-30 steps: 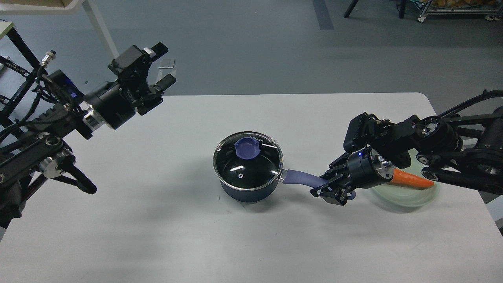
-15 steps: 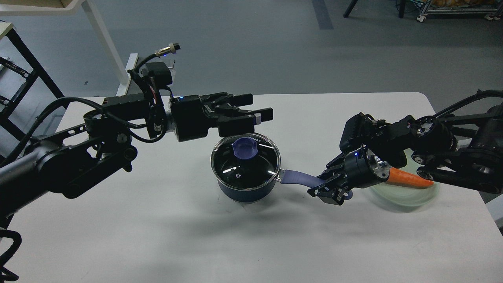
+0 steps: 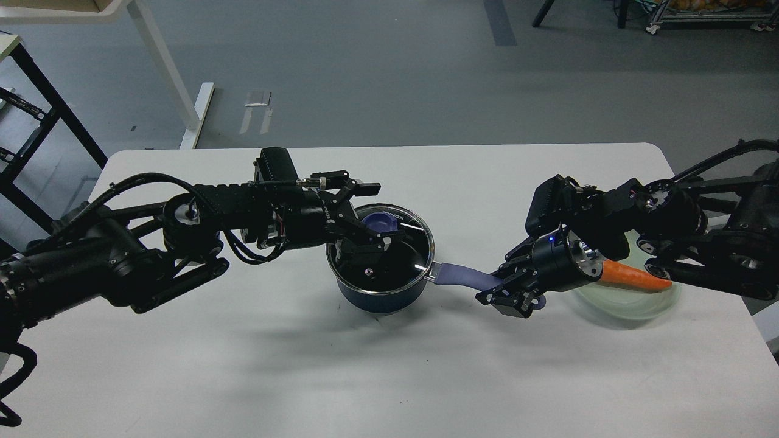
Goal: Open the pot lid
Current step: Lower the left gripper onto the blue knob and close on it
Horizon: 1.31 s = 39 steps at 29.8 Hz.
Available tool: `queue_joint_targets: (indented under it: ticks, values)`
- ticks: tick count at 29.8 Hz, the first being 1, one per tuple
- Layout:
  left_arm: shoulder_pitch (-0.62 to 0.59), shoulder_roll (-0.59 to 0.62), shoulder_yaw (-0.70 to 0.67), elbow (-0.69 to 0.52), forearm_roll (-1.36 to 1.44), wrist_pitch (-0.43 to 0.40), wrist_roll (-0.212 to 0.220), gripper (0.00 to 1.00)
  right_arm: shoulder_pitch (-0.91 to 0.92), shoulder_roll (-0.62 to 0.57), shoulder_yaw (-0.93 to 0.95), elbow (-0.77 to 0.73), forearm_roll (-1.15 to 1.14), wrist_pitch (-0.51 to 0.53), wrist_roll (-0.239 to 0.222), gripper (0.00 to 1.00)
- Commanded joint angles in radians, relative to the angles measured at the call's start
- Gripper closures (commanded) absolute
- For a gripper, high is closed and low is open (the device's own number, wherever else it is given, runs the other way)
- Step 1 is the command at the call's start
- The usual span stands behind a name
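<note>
One white table [image 3: 243,365] carries one pot, one lid, one plate and one carrot, with two black arms reaching in from either side. Nearest on the right, the right gripper [image 3: 510,291] is clamped on the far end of the pot's purple handle [image 3: 465,277], its fingers closed around the tip. Just behind that gripper, a pale green plate [image 3: 633,301] sits near the table's right edge with a single orange carrot [image 3: 633,277] lying across it, partly hidden by the arm.

At the table's centre stands the dark blue pot [image 3: 380,295], upright, with its glass lid [image 3: 405,252] seated flat on the rim. The lid's purple knob [image 3: 383,222] sits toward the far side of the lid. The left gripper [image 3: 371,213] reaches in from the left over the lid, jaws spread, one finger [image 3: 359,186] beyond the knob and the other [image 3: 365,246] lower, over the glass on the near side; the knob lies between them. Whether either finger touches the knob cannot be told from the head view.

Beyond the table lies grey floor [image 3: 395,73], with white table legs [image 3: 176,73] at far left.
</note>
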Motion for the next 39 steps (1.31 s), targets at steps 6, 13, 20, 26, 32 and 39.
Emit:
queue_joint_targets:
  ticks: [6, 13, 20, 26, 32, 39]
  values:
    - [0.003, 0.004, -0.004, -0.001, -0.011, 0.001, 0.0, 0.01, 0.006, 0.002, -0.009, 0.0, 0.0, 0.0, 0.0, 0.73]
    - [0.003, 0.003, -0.006, -0.003, -0.011, 0.001, 0.0, 0.01, 0.0, 0.0, -0.01, 0.0, 0.001, 0.0, 0.0, 0.72]
    - [0.005, 0.018, -0.006, -0.013, -0.012, 0.0, 0.0, 0.01, 0.001, -0.007, -0.01, 0.002, 0.006, 0.0, 0.0, 0.72]
    - [0.005, 0.061, -0.007, -0.016, -0.031, -0.002, 0.0, 0.01, 0.004, -0.003, -0.012, -0.002, 0.006, -0.001, 0.0, 0.72]
    - [0.008, 0.05, -0.001, -0.035, -0.031, -0.002, 0.0, 0.01, 0.003, -0.015, -0.012, 0.0, 0.006, -0.011, 0.0, 0.72]
    - [0.009, 0.07, 0.005, -0.033, -0.029, 0.0, 0.0, 0.01, 0.004, -0.023, -0.009, 0.002, 0.006, -0.014, 0.0, 0.71]
